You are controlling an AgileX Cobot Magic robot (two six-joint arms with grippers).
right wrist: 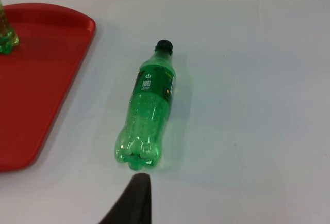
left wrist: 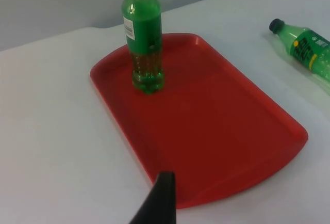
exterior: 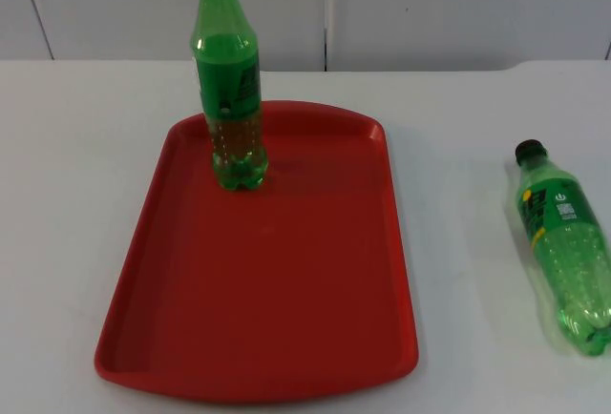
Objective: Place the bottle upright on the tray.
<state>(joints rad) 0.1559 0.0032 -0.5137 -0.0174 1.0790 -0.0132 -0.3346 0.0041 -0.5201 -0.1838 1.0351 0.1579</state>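
One green bottle (exterior: 229, 90) already stands upright at the far left of the red tray (exterior: 286, 319). The second bottle (exterior: 565, 247) lies flat on the white table (exterior: 67, 195), to the right of the tray and apart from it. Its long axis runs near-to-far, with the black cap (exterior: 530, 152) pointing toward the far wall and tilted slightly toward the tray, and the lobed base nearest the front edge.

In the right wrist view the lying bottle (right wrist: 148, 113) sits just ahead of the right fingertip (right wrist: 135, 201), base end first, so the right arm looks the nearer one for the pickup. The left fingertip (left wrist: 161, 201) hangs high, short of the tray's near edge, well away from the lying bottle (left wrist: 307, 48). Whether either pair of fingers is parted or closed, I cannot tell.

The lying bottle is clear green plastic with a green label, apparently empty.
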